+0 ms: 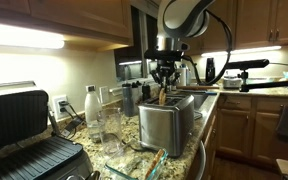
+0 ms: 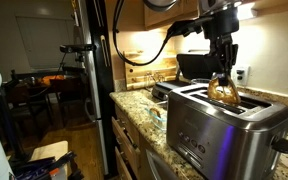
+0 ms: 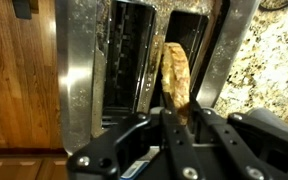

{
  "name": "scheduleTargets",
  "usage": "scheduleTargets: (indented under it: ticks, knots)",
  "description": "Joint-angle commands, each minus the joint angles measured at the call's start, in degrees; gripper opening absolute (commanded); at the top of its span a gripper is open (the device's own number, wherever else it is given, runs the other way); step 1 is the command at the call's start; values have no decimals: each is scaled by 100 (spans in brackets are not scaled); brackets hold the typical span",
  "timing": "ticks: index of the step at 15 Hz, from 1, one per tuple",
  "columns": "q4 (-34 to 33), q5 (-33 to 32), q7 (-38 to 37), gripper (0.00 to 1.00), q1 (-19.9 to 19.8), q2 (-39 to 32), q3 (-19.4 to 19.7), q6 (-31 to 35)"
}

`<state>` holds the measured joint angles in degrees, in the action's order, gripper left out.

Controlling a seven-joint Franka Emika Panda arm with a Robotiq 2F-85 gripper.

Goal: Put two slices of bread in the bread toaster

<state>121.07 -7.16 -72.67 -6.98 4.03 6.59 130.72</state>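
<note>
Black fingers point(image 3: 170, 120) fill the bottom of the wrist view. They are matte and angular, and their bases are cut off by the frame's lower edge. They are pinching a slice of bread point(image 3: 176, 72) between their tips, and the gripped end of the slice is hidden there. The slice is thin and tan with a rough, darker crust edge, and it stands out straight from the tips, tilted slightly.

Just past the tips lies the top of the bread toaster point(image 3: 79, 70), brushed steel with bright streaks and rounded edges. Two long dark slots point(image 3: 129, 55) run away from the fingers. The free end of the slice sits in the slot on the side nearer the stone. It has entered that slot, and heating wires can be seen in the slot interiors.

In both exterior views the slice point(image 2: 222, 90) hangs directly under the fingers point(image 2: 222, 62) and meets the toaster's top point(image 2: 219, 130). It shows as a small dim orange-brown patch in one and clear and golden-brown in the other.

Beyond the toaster on one side of the fingers is the speckled granite surface point(image 3: 274, 70). On the opposite side is the brown wood-grain floor point(image 3: 14, 90).

In an exterior view a black ribbed contact grill point(image 1: 24, 130) stands well apart from the fingers and is partly cut off, with a white bottle point(image 1: 91, 104) between it and the toaster.
</note>
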Motion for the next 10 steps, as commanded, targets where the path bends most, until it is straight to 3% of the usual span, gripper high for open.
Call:
scheduleTargets:
  ticks: [1, 9, 10]
  knots:
    - [251, -26, -168, 47, -50, 298, -38, -53]
    - [230, -121, -94, 97, -41, 316, -65, -101]
    - [2, -19, 3, 79, -35, 17, -53, -13]
